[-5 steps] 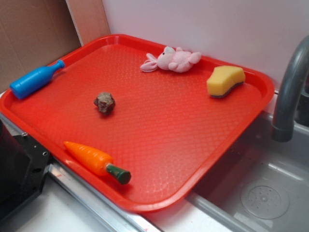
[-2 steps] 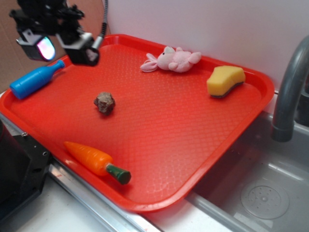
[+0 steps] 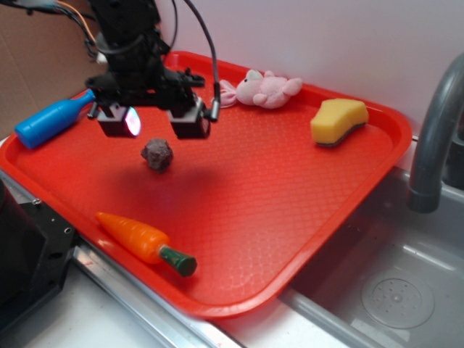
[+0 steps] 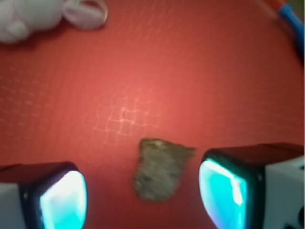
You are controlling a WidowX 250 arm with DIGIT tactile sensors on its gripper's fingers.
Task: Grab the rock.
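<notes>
The rock (image 3: 157, 154), a small lumpy brown-grey stone, lies on the red tray (image 3: 290, 217) left of its middle. My gripper (image 3: 152, 122) hangs open just above and behind it, fingers spread wide. In the wrist view the rock (image 4: 161, 169) sits on the tray between the two glowing fingertips (image 4: 63, 200), nearer the right one, with red tray showing on both sides. Nothing is held.
On the tray are a blue bottle (image 3: 51, 119) at the left rim, an orange carrot (image 3: 145, 241) at the front, a pink plush (image 3: 261, 90) at the back and a yellow sponge (image 3: 338, 122) at the right. A sink and grey faucet (image 3: 435, 138) stand right.
The gripper came into view from the upper left and moved right and down, from beside the blue bottle to over the rock. The objects have not moved.
</notes>
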